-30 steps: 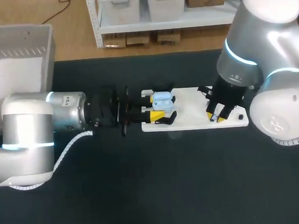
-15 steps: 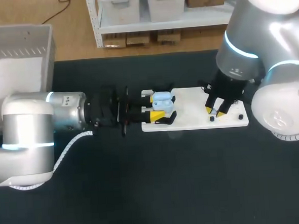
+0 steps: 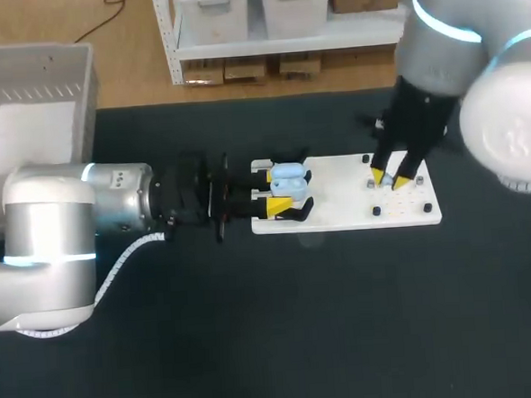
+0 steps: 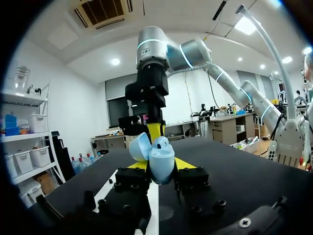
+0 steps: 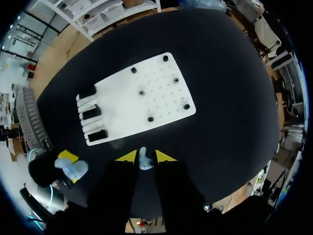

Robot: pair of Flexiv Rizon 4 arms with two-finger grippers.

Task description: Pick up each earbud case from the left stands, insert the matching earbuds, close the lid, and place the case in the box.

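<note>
The earbud (image 5: 142, 160), seemingly pinched thinly in the right pincer (image 5: 142, 156), may slip before reaching the case (image 4: 161, 157) the left pincer (image 4: 161, 167) clamps.

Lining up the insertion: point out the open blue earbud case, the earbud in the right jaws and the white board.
earbud case (image 4: 161, 166), left wrist view, on its lower shell.
earbud (image 5: 143, 159), right wrist view, on its pale body.
white board (image 5: 122, 105), right wrist view, on bare surface.

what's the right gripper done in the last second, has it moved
Yes: the right gripper has risen from the white perforated plate, with only a little sideways movement.
</note>
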